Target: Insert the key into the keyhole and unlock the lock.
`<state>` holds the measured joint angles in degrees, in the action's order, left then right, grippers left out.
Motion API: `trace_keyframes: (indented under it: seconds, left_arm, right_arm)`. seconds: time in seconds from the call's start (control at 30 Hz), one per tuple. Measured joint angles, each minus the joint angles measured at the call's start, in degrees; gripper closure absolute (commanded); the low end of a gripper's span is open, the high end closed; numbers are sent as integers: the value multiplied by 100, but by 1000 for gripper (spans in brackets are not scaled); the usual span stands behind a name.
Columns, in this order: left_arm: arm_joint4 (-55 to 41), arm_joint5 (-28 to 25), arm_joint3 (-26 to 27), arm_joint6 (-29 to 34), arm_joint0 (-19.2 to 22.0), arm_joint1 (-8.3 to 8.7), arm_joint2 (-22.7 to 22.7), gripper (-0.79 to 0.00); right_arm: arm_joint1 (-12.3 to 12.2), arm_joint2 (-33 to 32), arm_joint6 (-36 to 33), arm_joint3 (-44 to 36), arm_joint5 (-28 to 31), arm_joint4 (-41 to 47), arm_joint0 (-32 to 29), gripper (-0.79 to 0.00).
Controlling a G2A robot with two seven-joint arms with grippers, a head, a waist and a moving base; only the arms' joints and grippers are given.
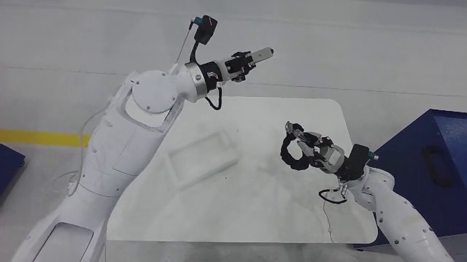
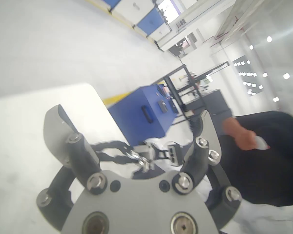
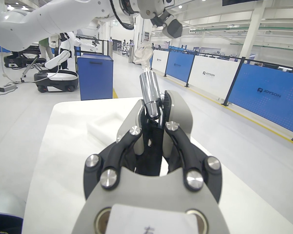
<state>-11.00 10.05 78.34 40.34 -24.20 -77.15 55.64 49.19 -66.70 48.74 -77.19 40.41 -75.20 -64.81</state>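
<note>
My right gripper (image 3: pixel 153 99) is shut on a cable lock: a chrome cylinder (image 3: pixel 149 91) standing upright between the fingers, with a black braided cable (image 1: pixel 290 157) looping below. A key with a pale translucent head (image 3: pixel 143 53) sticks out of the cylinder's far end. In the top view the right gripper (image 1: pixel 295 132) holds the lock above the table's right half. My left gripper (image 1: pixel 261 55) hangs raised past the table's far edge, open with nothing between its fingers (image 2: pixel 56 122). It sits above and beyond the key, apart from it, as the left gripper (image 3: pixel 169 25) shows.
The white table (image 1: pixel 241 211) carries a shallow white tray (image 1: pixel 203 158) left of centre. A blue cabinet (image 1: pixel 438 160) stands close to the table's right side, by the right arm. Open floor lies beyond the far edge.
</note>
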Motion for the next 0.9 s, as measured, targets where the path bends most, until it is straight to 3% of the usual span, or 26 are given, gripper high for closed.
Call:
trace_keyframes:
  seconds: [0.27,0.4,0.5,0.6,0.7,0.9]
  left_arm:
    - [-143,69,-14,1,-26,-4,-12,-785]
    - [-617,1006,-179,955,99,3,-181,-785]
    - [-185,1535,-114,1690,189,50,-323,-785]
    - [-328,1774,5,2074,141,76,-332,-705]
    - [-1,1900,138,2072,100,88,-531,-643]
    - [354,1710,83,2145,108,49,-930,-566]
  right_arm:
    - [4,-12,-51,-40,-77,-33,-5,0]
    - [-4,-85,-214,-253,-60,-151,-122,0]
    - [-24,-159,-118,-270,-19,-377,-213,0]
    - [-27,-184,-123,-227,94,-456,-251,0]
    - [-26,-183,-160,-229,180,-575,-270,0]
    - [-9,-185,-236,-196,452,-477,-292,0]
